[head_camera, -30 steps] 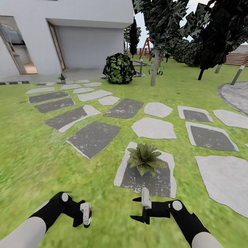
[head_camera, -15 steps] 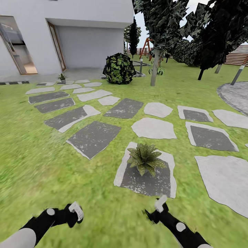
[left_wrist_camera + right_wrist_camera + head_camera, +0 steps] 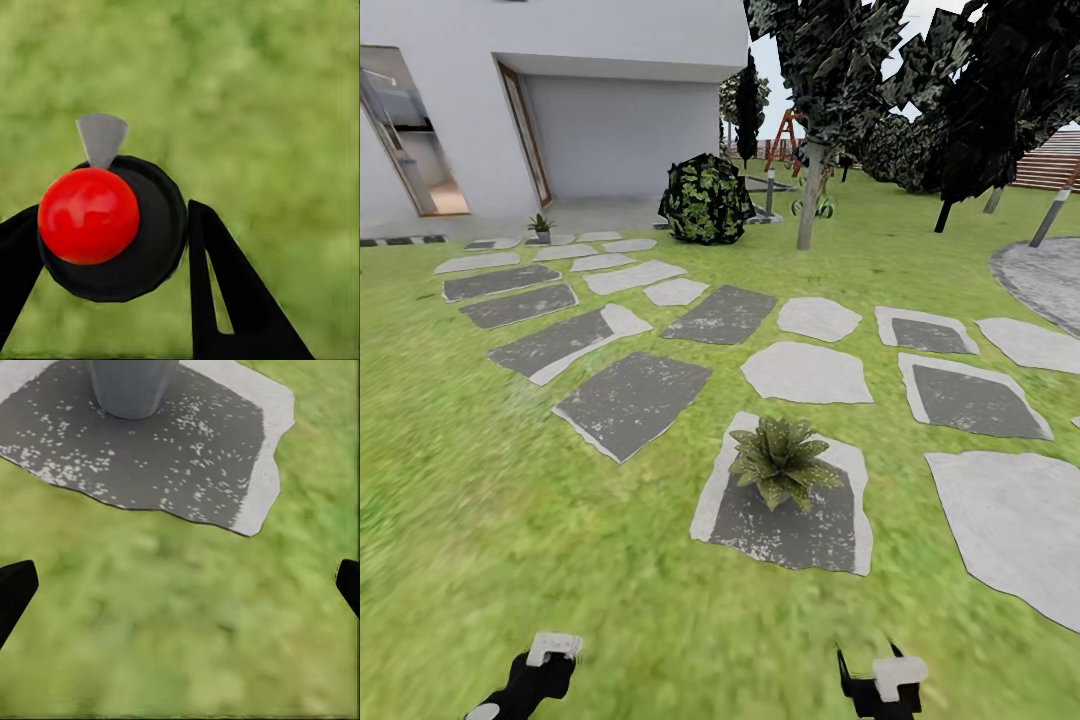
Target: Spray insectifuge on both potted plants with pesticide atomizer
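Head view: left gripper (image 3: 548, 652) is seen at the bottom left edge and right gripper (image 3: 888, 678) at the bottom right of centre. Both are low over the lawn (image 3: 480, 500), with whitish tips up.

Left wrist view: a round black body with a red ball and a grey wedge-shaped tip is seated between the two black fingers (image 3: 225, 292). It is taken to be the pesticide atomizer (image 3: 142, 225), seen end-on. The jaws are closed in narrow against its sides, so it is gripped. Blurred grass is seen behind.

Right wrist view: only the finger ends (image 3: 15, 589) are seen, at opposite edges of the picture. The jaws are spread wide with nothing between them. A grey pot (image 3: 131, 386) is seen beyond the fingers, standing on a speckled dark stepping stone (image 3: 187, 457).

Near potted plant (image 3: 782, 462): centre of the frame, slightly right, upright on a grey stepping stone, well ahead of both grippers. Spray specks on the leaves cannot be told at this resolution.

Far potted plant (image 3: 541, 226): upper left, small, on paving by the white house (image 3: 620, 120).

A round dark bush (image 3: 705, 198) and a tree trunk (image 3: 809, 205) are seen at upper centre. A slatted fence (image 3: 1050, 165) is at the upper right edge.
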